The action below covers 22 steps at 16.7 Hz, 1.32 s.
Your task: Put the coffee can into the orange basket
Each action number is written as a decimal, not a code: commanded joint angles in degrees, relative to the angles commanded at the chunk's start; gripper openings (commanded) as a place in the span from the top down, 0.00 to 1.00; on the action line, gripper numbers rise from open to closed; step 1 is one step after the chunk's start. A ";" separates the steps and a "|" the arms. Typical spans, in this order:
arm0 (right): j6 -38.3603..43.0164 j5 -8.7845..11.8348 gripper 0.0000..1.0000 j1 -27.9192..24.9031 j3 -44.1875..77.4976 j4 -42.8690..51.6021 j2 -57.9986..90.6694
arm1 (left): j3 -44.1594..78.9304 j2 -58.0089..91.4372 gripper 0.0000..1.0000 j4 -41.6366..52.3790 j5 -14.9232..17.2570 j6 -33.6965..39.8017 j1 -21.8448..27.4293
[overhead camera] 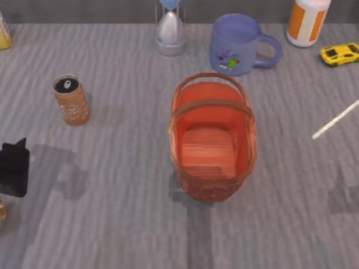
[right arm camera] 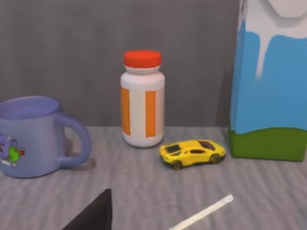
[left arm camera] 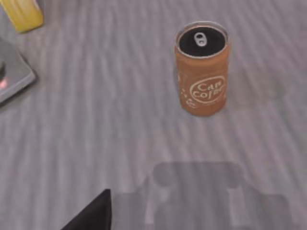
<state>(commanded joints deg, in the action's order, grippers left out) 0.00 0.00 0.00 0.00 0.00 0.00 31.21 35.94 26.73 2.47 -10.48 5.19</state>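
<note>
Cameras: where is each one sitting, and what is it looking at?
Top view: above the table, looking down on the orange basket, coffee can, and left gripper.
Left wrist view: on the left arm, facing the coffee can; a dark fingertip shows.
Right wrist view: on the right arm, facing the blue mug, also seen from above.

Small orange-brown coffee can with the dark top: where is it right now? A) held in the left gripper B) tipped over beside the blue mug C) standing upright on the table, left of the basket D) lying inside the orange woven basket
C: the small orange-brown coffee can stands upright on the grey table, apart from and left of the oval orange woven basket, with no gripper touching it.
</note>
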 joint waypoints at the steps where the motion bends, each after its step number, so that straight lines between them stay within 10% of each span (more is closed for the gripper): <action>1: 0.00 0.00 0.00 0.00 0.00 0.00 0.00 | 4.82 5.79 0.00 3.96 0.22 -1.58 0.60; 12: 0.00 0.00 0.00 0.00 0.00 0.00 0.00 | 62.77 72.32 0.00 43.54 0.09 -19.66 4.22; 22: 0.00 0.00 0.00 0.00 0.00 0.00 0.00 | 98.47 103.45 0.00 53.64 -2.11 -28.48 3.06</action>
<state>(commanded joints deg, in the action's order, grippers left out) 0.00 0.00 0.00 0.00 0.00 0.00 129.68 139.39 80.37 0.36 -38.96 8.25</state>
